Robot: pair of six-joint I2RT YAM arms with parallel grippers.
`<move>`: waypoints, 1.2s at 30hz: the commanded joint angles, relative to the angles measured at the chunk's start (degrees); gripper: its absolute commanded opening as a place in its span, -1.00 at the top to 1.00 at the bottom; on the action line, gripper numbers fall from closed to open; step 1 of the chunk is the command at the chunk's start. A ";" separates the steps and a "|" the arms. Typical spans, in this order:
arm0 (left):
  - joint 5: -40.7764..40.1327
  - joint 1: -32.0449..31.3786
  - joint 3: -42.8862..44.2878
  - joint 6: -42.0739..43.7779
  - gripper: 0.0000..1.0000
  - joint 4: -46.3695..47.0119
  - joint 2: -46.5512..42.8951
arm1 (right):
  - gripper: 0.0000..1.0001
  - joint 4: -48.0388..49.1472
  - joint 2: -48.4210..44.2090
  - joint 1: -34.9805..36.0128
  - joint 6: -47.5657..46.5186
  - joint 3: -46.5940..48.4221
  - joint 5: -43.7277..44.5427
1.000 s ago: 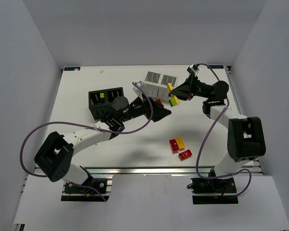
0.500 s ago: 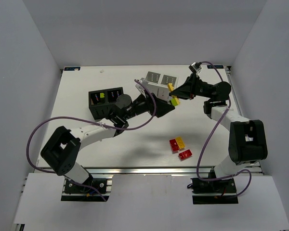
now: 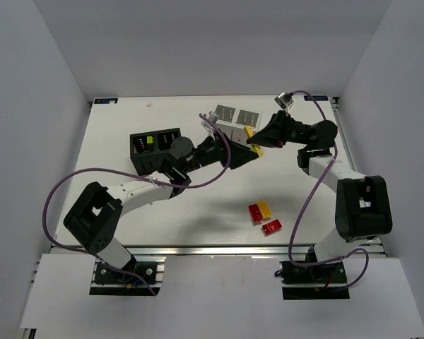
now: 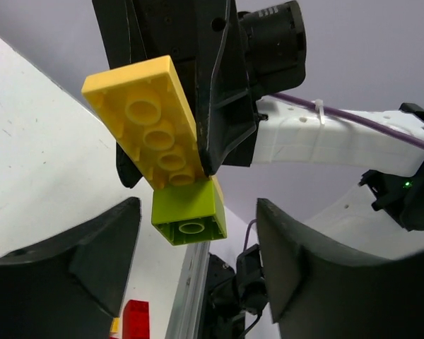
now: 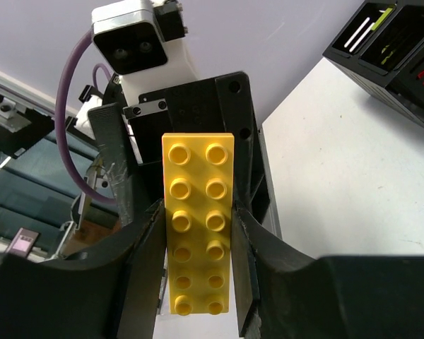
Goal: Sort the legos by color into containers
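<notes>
My right gripper (image 3: 260, 139) is shut on a long yellow lego (image 5: 198, 226) and holds it in the air beside the white container (image 3: 230, 115). A small lime green lego (image 4: 189, 215) is stuck to the underside of the yellow one (image 4: 152, 123). My left gripper (image 4: 198, 268) is open, its jaws standing either side of and just short of the lime lego, not touching it. In the top view the left gripper (image 3: 246, 155) sits right under the yellow lego (image 3: 251, 134). The black container (image 3: 155, 145) stands to the left.
A red and yellow lego pair (image 3: 260, 210) and a red lego (image 3: 272, 227) lie on the table toward the front right. The black container (image 5: 396, 42) shows lime and red bits inside. White walls enclose the table.
My left gripper has moved up and to the right, closing in under the right gripper's legos. The right gripper has shifted slightly, still holding the yellow lego.
</notes>
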 commanded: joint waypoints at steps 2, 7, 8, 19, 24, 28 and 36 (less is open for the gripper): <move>2.27 -0.37 2.21 -0.84 -0.43 0.24 0.44 | 1.00 17.66 -2.38 -0.03 -3.61 0.38 -0.54; 2.71 -0.37 3.35 -0.32 0.04 -1.96 1.32 | 1.00 15.37 -2.82 -0.20 -5.99 0.91 -0.72; 2.80 -0.37 3.79 -0.23 0.15 -2.57 1.32 | 1.00 15.19 -2.82 0.06 -6.25 0.91 -0.72; 1.31 0.25 5.11 3.55 1.00 -11.71 -0.34 | 1.00 -35.25 -12.21 -0.56 -56.63 8.28 -1.96; -1.32 1.30 4.58 8.99 1.00 -20.93 -3.15 | 1.00 -61.54 -14.43 -1.43 -79.74 16.20 0.43; -3.08 1.83 3.44 13.12 1.00 -25.42 -6.31 | 1.00 -62.33 -13.99 -2.58 -80.17 16.12 0.42; -30.02 5.43 9.93 25.78 1.00 -50.43 -16.77 | 1.00 -69.80 -13.28 -2.58 -86.06 16.39 12.37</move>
